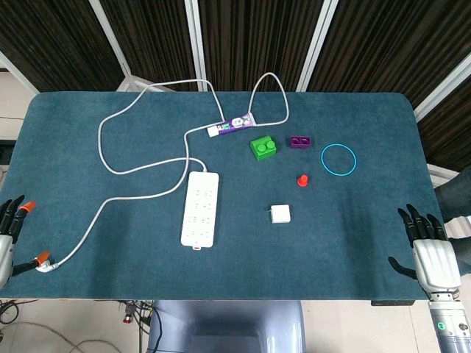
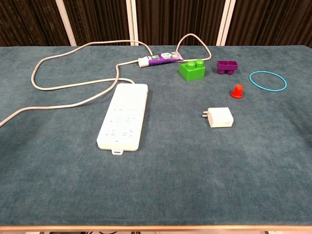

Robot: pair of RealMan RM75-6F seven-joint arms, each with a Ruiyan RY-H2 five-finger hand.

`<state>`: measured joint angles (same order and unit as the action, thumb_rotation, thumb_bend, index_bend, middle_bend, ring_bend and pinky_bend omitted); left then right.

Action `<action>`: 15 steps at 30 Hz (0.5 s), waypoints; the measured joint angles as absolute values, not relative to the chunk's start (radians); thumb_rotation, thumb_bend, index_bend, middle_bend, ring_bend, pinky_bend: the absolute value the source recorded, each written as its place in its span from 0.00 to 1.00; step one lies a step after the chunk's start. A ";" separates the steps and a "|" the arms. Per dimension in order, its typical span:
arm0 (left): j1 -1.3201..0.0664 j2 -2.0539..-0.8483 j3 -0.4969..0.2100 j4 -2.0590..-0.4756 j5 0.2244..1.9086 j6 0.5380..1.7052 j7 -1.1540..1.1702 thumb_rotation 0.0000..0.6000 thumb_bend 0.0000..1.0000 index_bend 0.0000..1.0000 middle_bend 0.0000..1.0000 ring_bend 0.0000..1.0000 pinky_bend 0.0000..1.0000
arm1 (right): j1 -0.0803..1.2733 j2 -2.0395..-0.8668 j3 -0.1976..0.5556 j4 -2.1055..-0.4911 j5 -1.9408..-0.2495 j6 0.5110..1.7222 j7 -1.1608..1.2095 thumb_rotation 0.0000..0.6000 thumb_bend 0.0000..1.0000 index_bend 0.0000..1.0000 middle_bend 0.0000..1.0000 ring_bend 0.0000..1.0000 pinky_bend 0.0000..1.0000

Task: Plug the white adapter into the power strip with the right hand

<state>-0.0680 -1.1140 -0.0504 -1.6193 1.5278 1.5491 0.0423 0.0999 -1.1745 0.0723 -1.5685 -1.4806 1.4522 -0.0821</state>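
- Your right hand (image 1: 430,246) sits at the near right edge of the table (image 1: 88,147), fingers spread apart, nothing in it. Seen in the head view only.
- Your left hand (image 1: 9,228) is at the near left edge, partly cut off by the frame. Dark fingers with orange tips show; whether they are spread or curled, you cannot tell. It holds nothing that shows.
- The white adapter (image 2: 220,117) lies flat on the blue cloth, right of centre, its prongs pointing left toward the strip. Well apart from your right hand.
- The power strip (image 2: 123,120) lies lengthwise left of the adapter, near it but not touching. No plug in any socket.
- The strip's white cable (image 1: 110,158) loops across the left half of the table and runs to the near left edge, ending close to your left hand.
- A small red cap (image 2: 237,91) stands just beyond the adapter.
- At the far side: a green block (image 2: 191,69), a purple block (image 2: 227,67) to its right, and a teal ring (image 2: 267,80) lying flat further right.
- A purple and white tube (image 2: 158,59) lies at the far side left of the green block, touching the cable.
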 measured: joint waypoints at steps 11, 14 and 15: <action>-0.063 -1.116 -0.051 -1.628 1.521 1.554 0.063 1.00 0.10 0.13 0.00 0.00 0.00 | 0.103 -1.176 0.063 -1.572 -1.489 1.442 -0.082 1.00 0.26 0.03 0.04 0.16 0.11; -0.059 -1.115 -0.050 -1.629 1.529 1.565 0.062 1.00 0.10 0.13 0.00 0.00 0.00 | 0.104 -1.174 0.060 -1.576 -1.491 1.437 -0.072 1.00 0.26 0.03 0.05 0.17 0.11; -0.058 -1.115 -0.050 -1.629 1.530 1.569 0.062 1.00 0.10 0.13 0.00 0.00 0.00 | 0.105 -1.173 0.059 -1.577 -1.491 1.435 -0.069 1.00 0.26 0.03 0.05 0.17 0.11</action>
<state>-0.0582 -1.1152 -0.0503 -1.6290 1.5299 1.5687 0.0616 0.1047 -1.1727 0.0591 -1.5772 -1.4911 1.4348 -0.0690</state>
